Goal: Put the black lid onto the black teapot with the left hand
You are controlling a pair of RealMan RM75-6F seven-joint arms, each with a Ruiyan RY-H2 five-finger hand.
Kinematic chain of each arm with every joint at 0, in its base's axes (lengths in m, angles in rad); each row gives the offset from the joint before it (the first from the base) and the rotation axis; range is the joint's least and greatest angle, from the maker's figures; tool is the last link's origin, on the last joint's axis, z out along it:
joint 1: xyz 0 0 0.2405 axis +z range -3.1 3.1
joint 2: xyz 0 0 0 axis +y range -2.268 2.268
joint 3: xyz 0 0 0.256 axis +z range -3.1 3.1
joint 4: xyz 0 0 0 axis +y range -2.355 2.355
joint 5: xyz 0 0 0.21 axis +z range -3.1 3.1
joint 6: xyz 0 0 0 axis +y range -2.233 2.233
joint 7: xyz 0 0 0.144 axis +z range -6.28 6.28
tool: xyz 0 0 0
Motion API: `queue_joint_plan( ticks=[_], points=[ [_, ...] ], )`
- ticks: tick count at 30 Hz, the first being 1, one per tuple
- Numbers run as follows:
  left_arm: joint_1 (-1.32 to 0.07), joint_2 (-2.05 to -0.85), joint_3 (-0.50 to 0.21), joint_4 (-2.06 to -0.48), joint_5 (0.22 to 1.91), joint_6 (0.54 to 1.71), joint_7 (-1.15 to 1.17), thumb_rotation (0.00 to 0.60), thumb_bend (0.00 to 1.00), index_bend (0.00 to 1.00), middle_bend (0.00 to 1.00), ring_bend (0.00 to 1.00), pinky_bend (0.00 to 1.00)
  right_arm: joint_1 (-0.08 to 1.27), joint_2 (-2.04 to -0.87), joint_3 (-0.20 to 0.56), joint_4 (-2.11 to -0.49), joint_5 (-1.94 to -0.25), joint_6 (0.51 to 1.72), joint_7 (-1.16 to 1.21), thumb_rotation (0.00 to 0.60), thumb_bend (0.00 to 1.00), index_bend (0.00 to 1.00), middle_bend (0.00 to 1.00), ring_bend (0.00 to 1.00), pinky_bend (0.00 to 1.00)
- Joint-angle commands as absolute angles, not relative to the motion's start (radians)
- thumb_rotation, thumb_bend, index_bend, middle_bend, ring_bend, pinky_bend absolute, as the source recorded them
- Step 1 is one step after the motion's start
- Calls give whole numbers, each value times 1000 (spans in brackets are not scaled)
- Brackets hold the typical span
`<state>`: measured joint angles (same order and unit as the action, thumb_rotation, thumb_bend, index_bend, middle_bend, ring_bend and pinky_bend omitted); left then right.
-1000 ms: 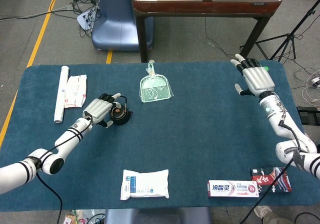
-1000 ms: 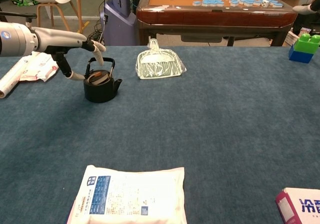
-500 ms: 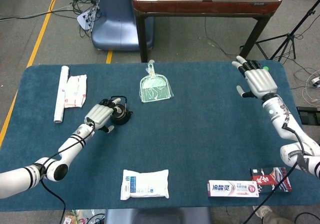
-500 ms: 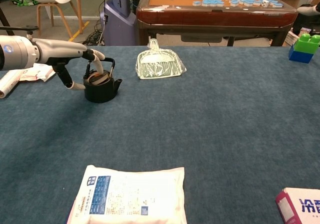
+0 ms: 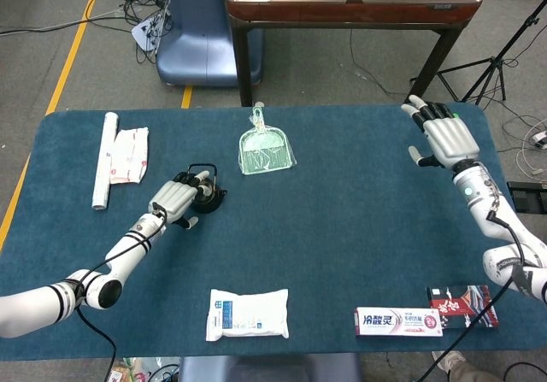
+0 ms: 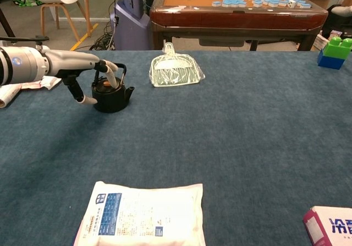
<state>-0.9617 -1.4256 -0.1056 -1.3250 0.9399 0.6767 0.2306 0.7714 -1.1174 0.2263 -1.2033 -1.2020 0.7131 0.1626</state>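
Note:
The black teapot [image 5: 209,197] [image 6: 113,98] stands on the blue cloth at centre left with its wire handle upright. The black lid [image 6: 103,85] lies in the teapot's mouth, mostly covered by fingers. My left hand [image 5: 173,202] [image 6: 82,70] is right beside the teapot on its left. Its fingers reach over the top and one fingertip touches the lid, while the thumb hangs down apart on the pot's left side. It grips nothing that I can see. My right hand [image 5: 443,137] hovers open above the far right of the table, fingers spread, seen in the head view and partly at the chest view's right edge.
A clear dustpan [image 5: 266,151] [image 6: 175,70] lies just behind the teapot. A paper roll [image 5: 104,160] and a white packet [image 5: 130,154] are at the far left. A wipes pack [image 5: 248,314] [image 6: 144,216] and a toothpaste box [image 5: 398,321] lie along the front edge.
My left arm has drawn back toward me and its fingers have dropped lower over the teapot's top, covering the lid. The right hand drifted slightly right.

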Motion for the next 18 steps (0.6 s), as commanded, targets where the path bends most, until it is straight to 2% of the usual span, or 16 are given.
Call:
queue_joint_plan(
  ticks=[1,9,18],
  points=[
    [-957,-1431,-106,-1320,941,678,225,600,313,243,0,0,0,771,-1118,225,-1200,-1203,709,165,600,447,0,0,0,0],
    [-948,-1388,-114,-1384,960,729,255,600,313,243,0,0,0,767,-1115,229,-1207,-1210,724,174,600,447,0,0,0,0],
    [-908,-1206,-119,-1675,954,875,366,600,313,243,0,0,0,734,-1078,226,-1268,-1233,773,185,600,447,0,0,0,0]
  ],
)
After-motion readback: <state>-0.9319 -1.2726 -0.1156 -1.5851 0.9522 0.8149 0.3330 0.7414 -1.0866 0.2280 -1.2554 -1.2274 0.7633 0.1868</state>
